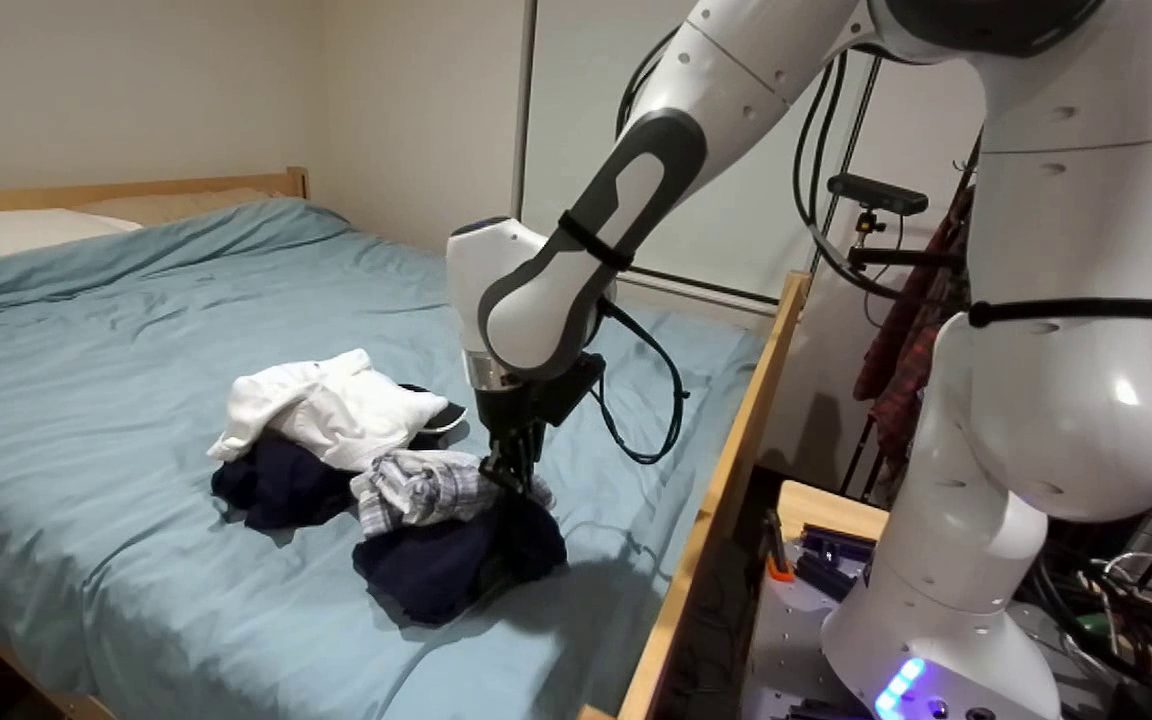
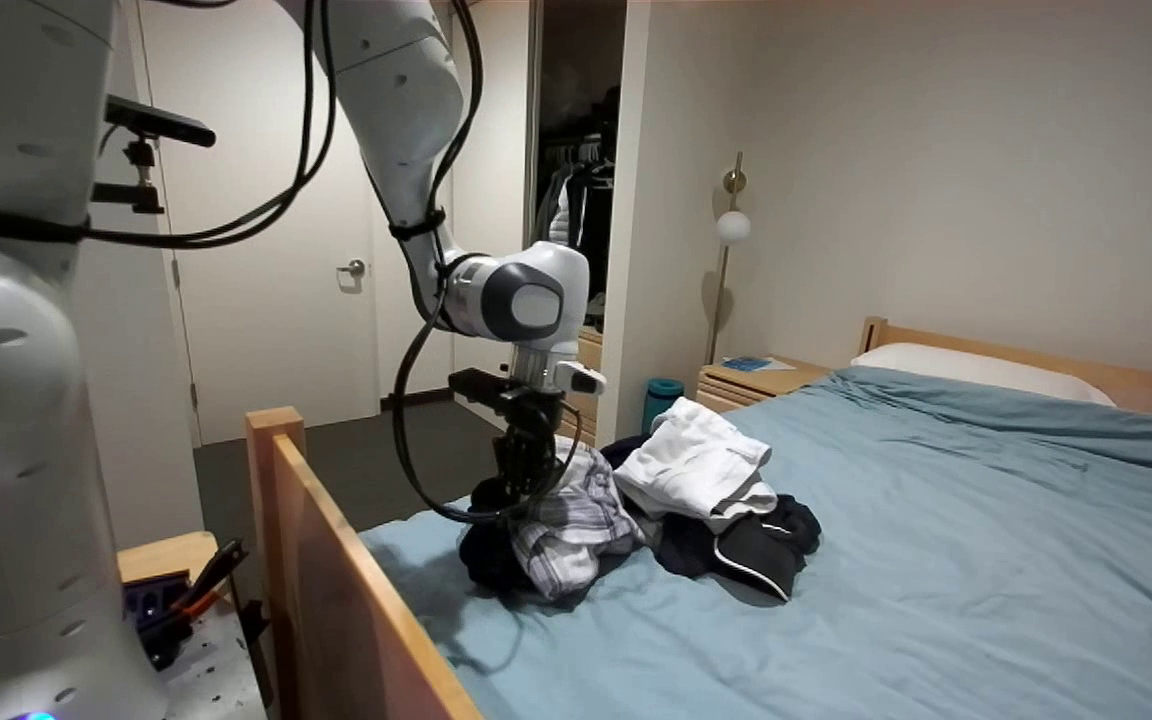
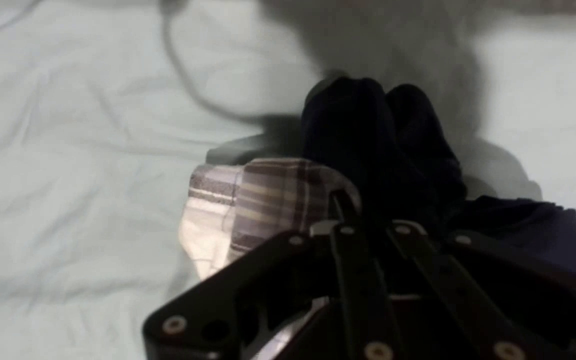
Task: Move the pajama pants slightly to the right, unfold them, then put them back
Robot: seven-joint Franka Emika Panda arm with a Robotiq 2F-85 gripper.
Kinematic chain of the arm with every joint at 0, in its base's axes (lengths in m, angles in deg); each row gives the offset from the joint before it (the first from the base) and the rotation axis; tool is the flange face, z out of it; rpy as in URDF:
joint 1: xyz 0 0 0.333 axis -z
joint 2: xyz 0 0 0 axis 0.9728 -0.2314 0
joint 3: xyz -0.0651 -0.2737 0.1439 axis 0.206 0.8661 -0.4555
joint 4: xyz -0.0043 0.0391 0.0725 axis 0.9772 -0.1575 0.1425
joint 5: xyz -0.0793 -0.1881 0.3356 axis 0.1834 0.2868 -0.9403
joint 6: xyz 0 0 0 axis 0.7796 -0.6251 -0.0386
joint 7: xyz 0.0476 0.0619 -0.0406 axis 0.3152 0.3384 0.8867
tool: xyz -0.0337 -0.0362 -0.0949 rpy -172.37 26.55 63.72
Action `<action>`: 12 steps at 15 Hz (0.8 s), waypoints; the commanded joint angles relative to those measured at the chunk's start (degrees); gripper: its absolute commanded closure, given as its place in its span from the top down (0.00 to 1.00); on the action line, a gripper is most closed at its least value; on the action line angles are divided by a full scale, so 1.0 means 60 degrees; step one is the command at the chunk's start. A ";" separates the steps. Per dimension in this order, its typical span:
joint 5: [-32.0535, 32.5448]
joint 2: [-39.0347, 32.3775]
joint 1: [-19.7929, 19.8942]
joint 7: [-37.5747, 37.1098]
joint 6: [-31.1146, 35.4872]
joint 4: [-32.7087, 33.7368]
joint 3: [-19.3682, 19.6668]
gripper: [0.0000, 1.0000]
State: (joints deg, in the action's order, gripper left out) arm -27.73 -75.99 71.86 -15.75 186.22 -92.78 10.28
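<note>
Grey plaid pajama pants (image 3: 273, 202) lie at the fingers (image 3: 354, 260); contact unclear.

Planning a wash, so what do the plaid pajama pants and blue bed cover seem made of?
Plaid pajama pants: soft matte cloth, possibly cotton flannel, judging by limp folds. Blue bed cover: plain matte fabric, perhaps cotton or a blend, given its soft creases.

The worktop (image 1: 106, 400), a bed (image 2: 336, 600) under a creased blue cover (image 2: 956, 590), carries a white pillow (image 2: 976, 367) at its head and, toward its foot, plaid pants (image 1: 431, 485) against navy clothing (image 1: 436, 572) beside a bundle of dark clothes (image 1: 281, 490).
</note>
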 commanded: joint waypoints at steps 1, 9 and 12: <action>-0.1085 0.0795 0.0320 0.1527 -0.0117 -0.0947 -0.0653 0.05; -0.2020 0.1177 0.0288 0.4431 -0.0028 -0.1279 -0.1192 0.45; -0.1843 0.0982 0.0365 0.5039 0.0174 -0.1018 -0.1091 0.63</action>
State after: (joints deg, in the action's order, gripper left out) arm -38.24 -70.71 72.37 9.48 186.37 -98.96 4.02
